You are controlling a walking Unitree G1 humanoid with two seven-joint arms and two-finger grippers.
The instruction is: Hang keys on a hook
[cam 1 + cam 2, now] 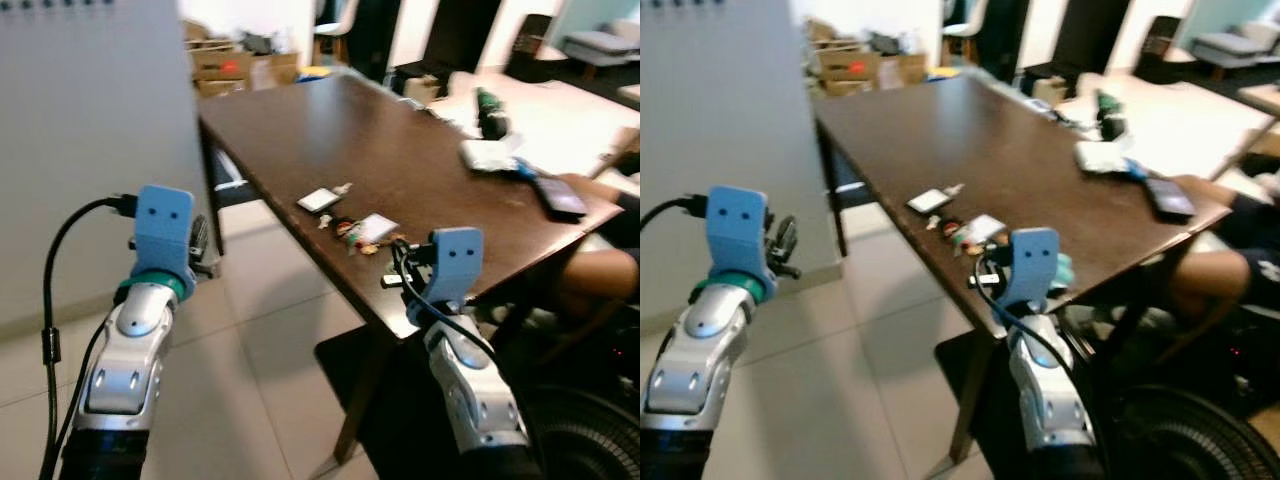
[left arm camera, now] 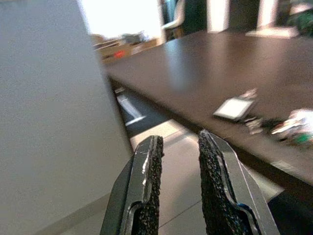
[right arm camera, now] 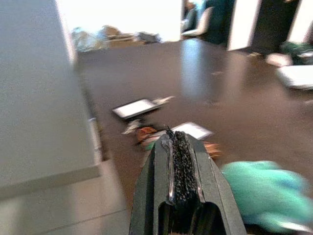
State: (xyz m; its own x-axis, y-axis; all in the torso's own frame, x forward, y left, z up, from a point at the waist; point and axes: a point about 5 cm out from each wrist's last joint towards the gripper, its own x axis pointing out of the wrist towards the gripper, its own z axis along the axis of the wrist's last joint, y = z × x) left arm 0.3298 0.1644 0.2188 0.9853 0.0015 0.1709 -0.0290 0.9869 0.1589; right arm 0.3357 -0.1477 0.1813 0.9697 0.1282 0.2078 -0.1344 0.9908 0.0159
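Note:
A bunch of keys (image 1: 358,232) with white tags lies near the front left edge of the dark wooden table (image 1: 400,140). A second white tag (image 1: 319,200) lies just beyond it. My right gripper (image 1: 397,268) hovers at the table's near edge, just short of the keys (image 3: 145,133). Its fingers (image 3: 177,147) are shut, with nothing in them. My left gripper (image 1: 201,243) is raised over the tiled floor beside the grey wall. Its fingers (image 2: 151,161) stand slightly open and empty, and the keys (image 2: 293,126) lie off to their side.
A tall grey wall panel (image 1: 90,150) stands at my left. A teal soft thing (image 3: 264,188) lies by the right gripper. On the table's right side are a dark phone (image 1: 560,196) and white items (image 1: 488,154). A person's leg (image 1: 600,272) and a fan (image 1: 585,430) are at the right.

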